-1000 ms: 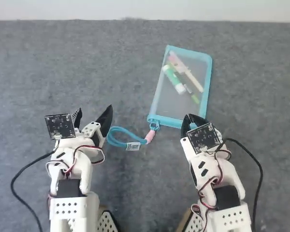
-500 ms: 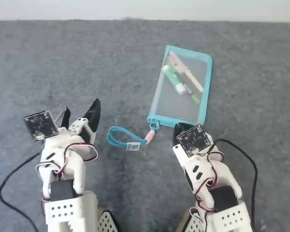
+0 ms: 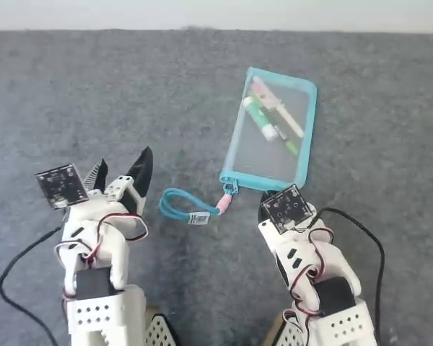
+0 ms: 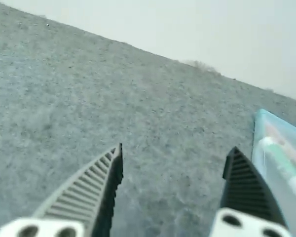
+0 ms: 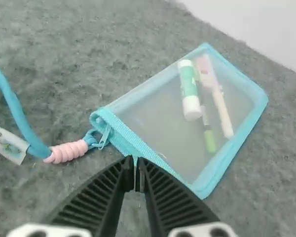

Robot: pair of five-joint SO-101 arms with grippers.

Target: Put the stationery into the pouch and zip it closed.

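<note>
A clear pouch (image 3: 273, 133) with a teal border lies flat on the grey carpet, its zip edge nearest the arms. Inside it lie a green and white marker (image 5: 189, 90), a pink pen and a thin green pen. A pink and teal wrist strap (image 3: 182, 207) trails from the zip pull (image 5: 99, 137) toward the left arm. My right gripper (image 5: 135, 174) is shut and empty, just short of the zip edge. My left gripper (image 4: 175, 165) stands open over bare carpet, apart from the strap, with the pouch's corner (image 4: 281, 148) beside one finger.
Grey carpet (image 3: 115, 94) covers the whole surface up to a pale wall at the far edge. Black cables (image 3: 379, 252) trail from both wrist cameras near the front.
Over the last second the left arm swung left, away from the strap. The right gripper drew back a little from the pouch's zip edge. Since half a second ago both arms are nearly still.
</note>
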